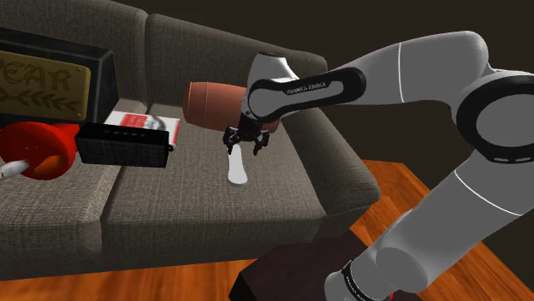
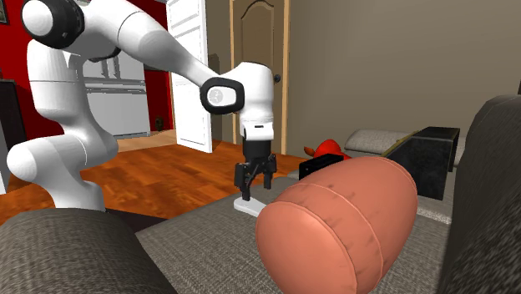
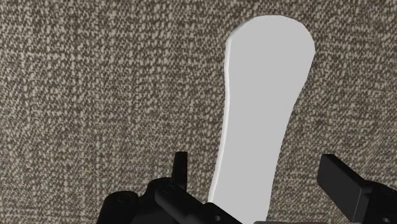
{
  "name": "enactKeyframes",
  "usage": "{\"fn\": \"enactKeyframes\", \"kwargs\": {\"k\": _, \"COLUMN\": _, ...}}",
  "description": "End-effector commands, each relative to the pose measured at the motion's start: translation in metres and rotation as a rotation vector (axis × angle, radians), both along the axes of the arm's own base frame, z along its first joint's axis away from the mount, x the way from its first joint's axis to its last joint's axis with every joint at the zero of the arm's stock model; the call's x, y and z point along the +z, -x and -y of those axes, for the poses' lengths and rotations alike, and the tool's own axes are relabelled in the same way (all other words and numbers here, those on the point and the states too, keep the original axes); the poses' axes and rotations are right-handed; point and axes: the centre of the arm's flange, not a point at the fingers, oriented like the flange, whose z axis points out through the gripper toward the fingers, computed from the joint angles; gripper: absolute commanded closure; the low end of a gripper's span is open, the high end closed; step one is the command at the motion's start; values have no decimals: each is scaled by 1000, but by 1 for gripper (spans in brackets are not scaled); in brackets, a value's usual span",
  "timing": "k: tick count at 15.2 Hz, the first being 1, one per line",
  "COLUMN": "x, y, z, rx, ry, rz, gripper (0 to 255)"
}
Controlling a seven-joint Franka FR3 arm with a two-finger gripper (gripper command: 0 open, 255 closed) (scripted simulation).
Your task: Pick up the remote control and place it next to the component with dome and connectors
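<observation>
A plain white, elongated remote control (image 1: 236, 168) (image 2: 250, 205) (image 3: 261, 108) lies flat on the dark woven sofa seat (image 1: 171, 201). My black gripper (image 1: 246, 147) (image 2: 253, 188) (image 3: 257, 168) hangs just above the remote's far end, pointing straight down. It is open, with one finger on each side of the remote and neither touching it. The red domed component (image 1: 38, 150) (image 2: 321, 150) with a white connector (image 1: 8, 168) rests on the seat at the shoulder view's far left.
A black box (image 1: 124, 144) and a red-and-white book (image 1: 141, 122) lie between the remote and the red component. A reddish-brown bolster cushion (image 1: 214, 103) (image 2: 342, 221) sits against the backrest behind the gripper. A large black case (image 1: 51, 81) leans at the back left.
</observation>
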Motion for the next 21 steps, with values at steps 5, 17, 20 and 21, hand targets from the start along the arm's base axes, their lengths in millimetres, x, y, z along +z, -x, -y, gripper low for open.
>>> {"fn": "enactKeyframes", "kwargs": {"k": 5, "x": -32, "y": -15, "z": -6, "rx": -18, "ry": 2, "rz": 5, "gripper": 0}}
{"fn": "enactKeyframes", "kwargs": {"k": 17, "x": -51, "y": -15, "z": -6, "rx": -18, "ry": 2, "rz": 5, "gripper": 255}}
{"fn": "enactKeyframes", "kwargs": {"k": 20, "x": -51, "y": -15, "z": -6, "rx": -18, "ry": 2, "rz": 5, "gripper": 255}}
{"fn": "enactKeyframes", "kwargs": {"k": 21, "x": -51, "y": -15, "z": -6, "rx": -18, "ry": 2, "rz": 5, "gripper": 255}}
